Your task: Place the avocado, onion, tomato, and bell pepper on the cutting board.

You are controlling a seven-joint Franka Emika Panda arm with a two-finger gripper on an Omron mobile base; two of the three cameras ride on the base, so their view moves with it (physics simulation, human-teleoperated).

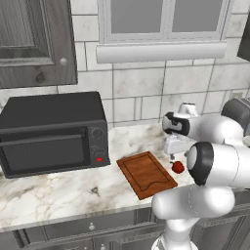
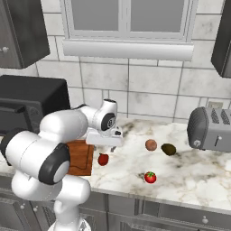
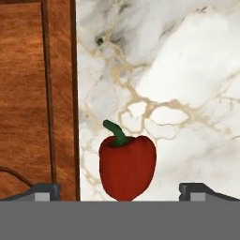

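Gripper (image 3: 119, 192) spread wide over the bell pepper (image 3: 126, 168), one dark fingertip to each side and both clear of it, nothing held. Pepper lying on the marble bench (image 3: 187, 84) with green stem pointing away from the hand, just beside the long edge of the cutting board (image 3: 33, 93) but not on it.

From the right base camera: gripper (image 2: 111, 147) hanging above the bell pepper (image 2: 103, 159), cutting board (image 2: 80, 155) partly hidden behind the white arm, nothing seen on the part that shows. Onion (image 2: 151, 145) and avocado (image 2: 168, 149) near each other farther along the bench, toward the grey toaster (image 2: 211, 128). Tomato (image 2: 150, 177) alone near the bench's front edge, well apart from the board.

From the left base camera: board (image 1: 146, 173) bare, angled between the black microwave (image 1: 51, 132) and the pepper (image 1: 178, 167).
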